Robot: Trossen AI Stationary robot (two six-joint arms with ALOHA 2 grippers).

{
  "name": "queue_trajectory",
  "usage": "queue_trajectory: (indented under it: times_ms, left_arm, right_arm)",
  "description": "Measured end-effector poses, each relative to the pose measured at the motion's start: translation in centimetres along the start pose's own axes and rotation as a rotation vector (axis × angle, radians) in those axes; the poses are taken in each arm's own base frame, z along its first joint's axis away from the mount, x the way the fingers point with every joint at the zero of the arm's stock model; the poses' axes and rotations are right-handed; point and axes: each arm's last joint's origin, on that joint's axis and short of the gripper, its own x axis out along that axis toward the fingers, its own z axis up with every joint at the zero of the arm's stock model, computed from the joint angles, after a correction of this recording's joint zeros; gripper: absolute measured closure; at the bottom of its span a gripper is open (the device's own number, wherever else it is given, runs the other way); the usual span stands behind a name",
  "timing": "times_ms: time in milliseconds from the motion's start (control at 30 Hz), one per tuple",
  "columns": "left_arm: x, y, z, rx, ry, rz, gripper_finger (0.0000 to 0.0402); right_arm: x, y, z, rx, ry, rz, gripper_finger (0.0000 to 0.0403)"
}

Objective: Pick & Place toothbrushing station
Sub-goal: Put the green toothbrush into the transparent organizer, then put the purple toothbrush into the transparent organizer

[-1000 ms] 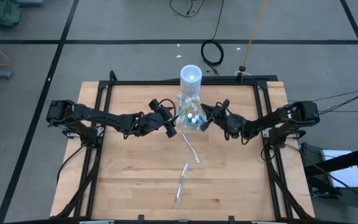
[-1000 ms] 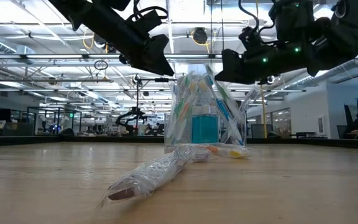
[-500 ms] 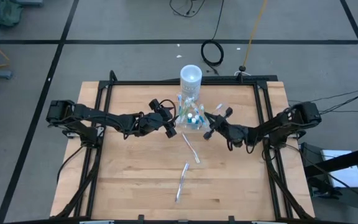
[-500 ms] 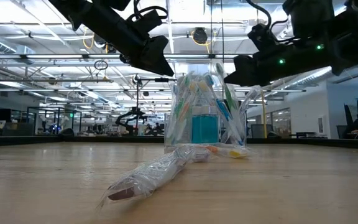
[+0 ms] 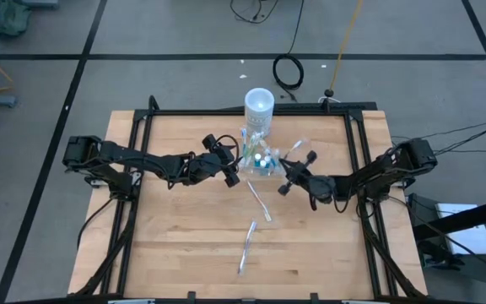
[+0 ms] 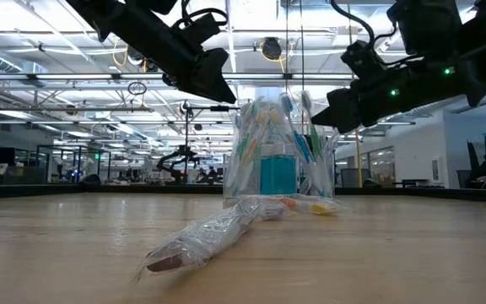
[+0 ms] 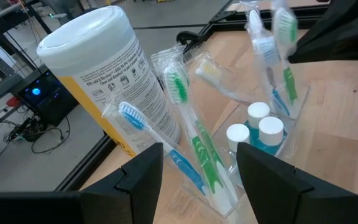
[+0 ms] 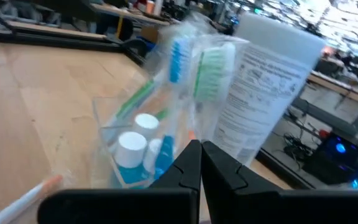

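Clear plastic container (image 5: 258,160) of toothbrushes (image 7: 197,134) and capped tubes (image 7: 259,127) sits mid-tabletop (image 5: 184,228), by the white cylinder (image 5: 258,105). My left claw (image 5: 231,169) hovers beside it, half open, empty. Right claw (image 5: 287,173) pinched closed on a toothbrush. Looks light, thin-walled, slick, tippy; I'd grip the walls low, gently.

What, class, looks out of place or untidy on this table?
Two wrapped toothbrushes lie loose on the table, outside the clear container: one just in front of it, another farther toward the near edge. The rest stand in the container, leaning at mixed angles. Nothing looks broken or spilled.
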Motion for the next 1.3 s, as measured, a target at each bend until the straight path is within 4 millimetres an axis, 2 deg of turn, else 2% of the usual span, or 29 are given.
queue_trajectory:
  times_ms: [500,1000,1300]
  left_arm:
    - [-0.1,-0.5,0.0,-0.003,-0.003,-0.152,0.019]
    - [-0.1,-0.5,0.0,-0.003,-0.003,-0.152,0.019]
    - [-0.1,-0.5,0.0,-0.003,-0.003,-0.152,0.019]
  right_arm:
    - [-0.2,0.3,-0.3,0.009,0.022,0.009,0.0394]
    - [-0.6,0.5,-0.2,0.016,0.013,0.025,0.0294]
    - [-1.5,0.7,0.6,0.012,-0.013,0.039,0.026]
